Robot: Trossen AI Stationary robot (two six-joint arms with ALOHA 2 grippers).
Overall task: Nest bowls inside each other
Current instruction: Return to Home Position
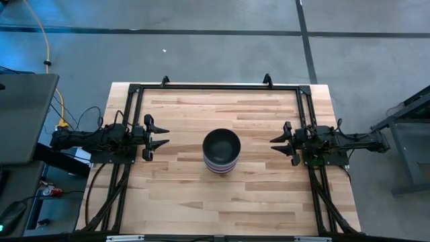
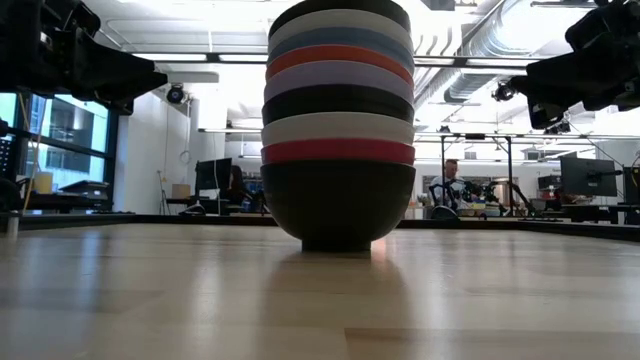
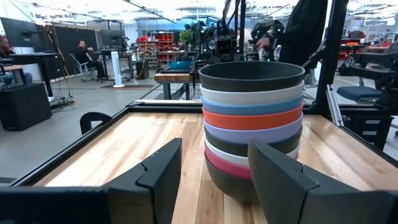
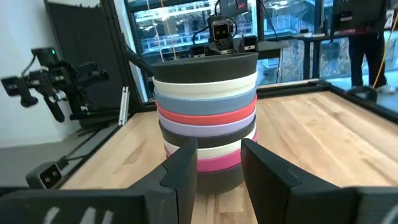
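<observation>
All the bowls sit nested in one upright stack [image 1: 221,152] at the table's middle, its black bottom bowl's foot on the wood [image 2: 338,240]. From the top, the rims read black, white, blue, red, lavender, black, white, magenta, black [image 3: 252,118] [image 4: 206,112]. My left gripper [image 1: 158,137] hovers open at the table's left, clear of the stack. My right gripper [image 1: 280,144] hovers open at the table's right, also apart from it. Both point toward the stack.
A black metal frame [image 1: 215,87] runs along the table's far edge and down both sides. Bare wood lies all around the stack. Beyond the table the room holds desks, monitors and seated people [image 2: 452,180].
</observation>
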